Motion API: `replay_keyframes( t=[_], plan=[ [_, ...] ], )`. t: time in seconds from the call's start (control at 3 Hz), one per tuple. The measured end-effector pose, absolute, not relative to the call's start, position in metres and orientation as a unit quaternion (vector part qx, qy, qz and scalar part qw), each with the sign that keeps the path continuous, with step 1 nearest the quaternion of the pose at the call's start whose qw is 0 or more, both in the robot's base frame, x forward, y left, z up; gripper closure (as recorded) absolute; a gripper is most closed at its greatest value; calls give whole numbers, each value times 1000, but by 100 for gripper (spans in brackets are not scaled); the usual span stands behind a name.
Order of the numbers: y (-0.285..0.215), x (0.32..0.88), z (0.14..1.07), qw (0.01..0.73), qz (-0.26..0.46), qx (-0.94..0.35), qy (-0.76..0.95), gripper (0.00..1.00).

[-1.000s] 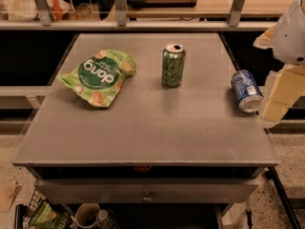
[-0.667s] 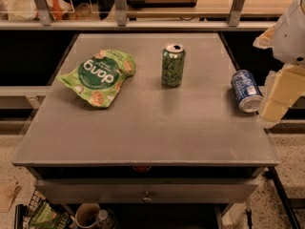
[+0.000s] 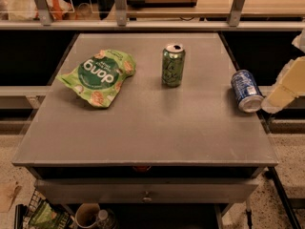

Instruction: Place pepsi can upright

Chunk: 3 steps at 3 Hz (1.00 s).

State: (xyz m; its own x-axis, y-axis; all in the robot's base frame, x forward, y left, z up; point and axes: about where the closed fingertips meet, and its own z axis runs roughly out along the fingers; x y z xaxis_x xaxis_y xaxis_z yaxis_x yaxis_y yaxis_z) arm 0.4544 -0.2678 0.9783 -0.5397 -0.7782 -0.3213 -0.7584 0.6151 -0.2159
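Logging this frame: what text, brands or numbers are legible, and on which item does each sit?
"dang": white letters on the green snack bag, upside down to the camera.
On the green can: label print too blurred to read.
On the pepsi can, lying on its side near the right edge of the table: white print too blurred to read.
On the claw, just right of the pepsi can: no markings visible.

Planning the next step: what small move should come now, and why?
Probably ease the gripper, which is at the right edge of the table, across toward the blue can. The can lies on its side near that edge, not held, so it needs grasping first.
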Motion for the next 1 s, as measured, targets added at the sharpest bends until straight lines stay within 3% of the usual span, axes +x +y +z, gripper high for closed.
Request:
replay_keyframes(
  t=[1.0],
  plan=[
    [-343, 503, 948, 131, 38, -173, 975, 0]
  ],
)
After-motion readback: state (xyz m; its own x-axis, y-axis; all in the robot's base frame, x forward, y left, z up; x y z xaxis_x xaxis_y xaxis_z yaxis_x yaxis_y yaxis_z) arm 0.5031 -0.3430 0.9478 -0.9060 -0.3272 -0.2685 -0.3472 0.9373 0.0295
